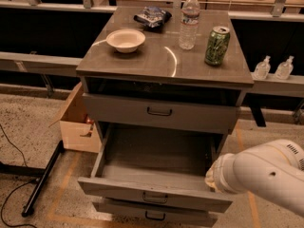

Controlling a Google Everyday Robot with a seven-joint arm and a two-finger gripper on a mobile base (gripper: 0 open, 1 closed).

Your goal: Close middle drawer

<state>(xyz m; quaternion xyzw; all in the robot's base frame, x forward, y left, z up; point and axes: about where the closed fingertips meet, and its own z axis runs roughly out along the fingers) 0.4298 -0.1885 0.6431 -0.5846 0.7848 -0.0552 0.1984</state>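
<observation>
Middle drawer pulled far out below bench front edge, small dark handle at front centre. Upper drawer shut; lowest drawer just beneath. White arm enters from lower right. Hand at middle drawer's right front corner, against or just beside its side wall; open or closed, cannot tell. On bench: bowl toward left edge, bottle and green can toward right edge, dark packet at back edge.

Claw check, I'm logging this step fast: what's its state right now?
Claw: state cannot be told; it is at the right front corner of the open middle drawer.
</observation>
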